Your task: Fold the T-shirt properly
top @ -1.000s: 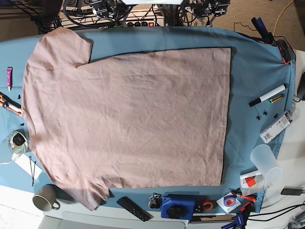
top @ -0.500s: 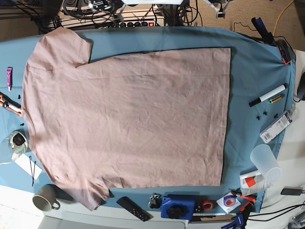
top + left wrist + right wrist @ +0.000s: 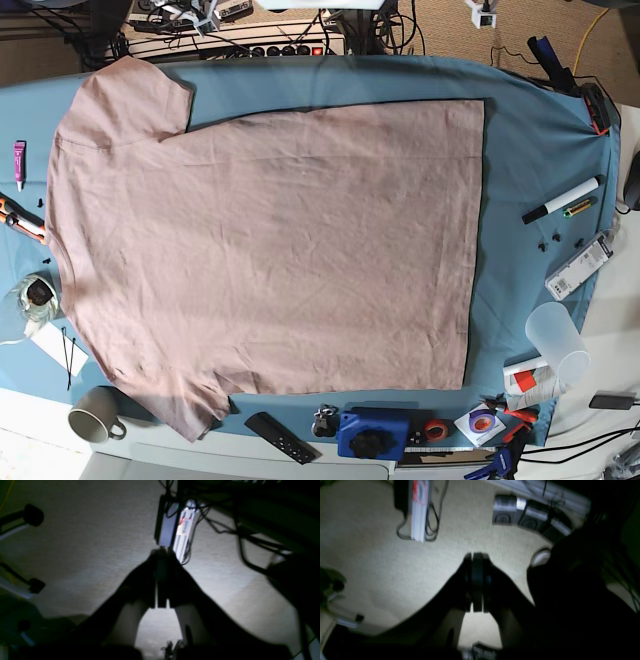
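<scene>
Vs. earlier base frames: the arm hardware seen at the top edge has mostly gone out of view; only small bits remain along that edge, with the cable clutter still there. T-shirt [image 3: 265, 250] unchanged in place and outline, same wrinkles.

Left end effector [image 3: 162, 555]: jaws pressed together, nothing between them. Wrist view is dim and blurred, looks down on carpeted floor [image 3: 87, 542], a black power brick [image 3: 166, 522] w/ a white labelled box beside it, and loose cables. Right end effector [image 3: 477, 556]: jaws also pressed together, empty, over beige carpet [image 3: 370, 562], near a white box [image 3: 418, 510] wrapped in cable and a row of grey cylinders [image 3: 530, 515].

Only the tips of both end effectors show at the top edge of base view; T-shirt shows in neither wrist view, so both are well apart from it, off the surface.

T-shirt lies flat and unfolded on the teal-blue cloth [image 3: 540, 150] covering the surface, collar end toward base-view left, straight hem toward right, one sleeve at top left, other at bottom left. Fabric: dusty pink-beige, matte, lightly creased, no print. Body approx. rectangular.

Around it: marker [image 3: 560, 200], translucent cup [image 3: 556, 340], grey mug [image 3: 97, 415], black remote [image 3: 282, 437], blue box [image 3: 373, 433].
</scene>
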Available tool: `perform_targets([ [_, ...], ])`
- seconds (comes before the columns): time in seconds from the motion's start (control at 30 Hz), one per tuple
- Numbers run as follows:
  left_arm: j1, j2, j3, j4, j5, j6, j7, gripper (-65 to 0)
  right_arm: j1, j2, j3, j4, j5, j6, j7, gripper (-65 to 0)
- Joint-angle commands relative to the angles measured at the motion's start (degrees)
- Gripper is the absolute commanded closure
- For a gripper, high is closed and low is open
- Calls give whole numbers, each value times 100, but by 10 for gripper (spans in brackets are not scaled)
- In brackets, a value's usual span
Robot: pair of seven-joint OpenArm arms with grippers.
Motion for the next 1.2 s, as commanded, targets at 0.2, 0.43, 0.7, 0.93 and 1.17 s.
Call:
perform_targets([
  [0.2, 1099, -17, -17, 1834, -522, -13, 992, 0, -1137, 74, 1222, 1604, 1021, 57, -815, 0],
  [0.43, 2013, -17, -17, 3613, -540, 299, 1152, 0, -1969, 74, 2446, 2863, 1805, 680, -1414, 0],
  [0.7, 2190, -17, -17, 5427, -538, 461, 1316, 0, -2199, 70, 3598, 4120, 2820, 1248, -1978, 0],
  [0.93, 2052, -20, -15, 6406, -538, 457, 1340, 0, -2063, -118, 4570, 5254, 3016, 1327, -1880, 0],
  [1.17, 1665, -17, -15, 6406, -535, 457, 933, 0, -1576, -192, 5090, 5700, 2979, 1325, -1880, 0],
])
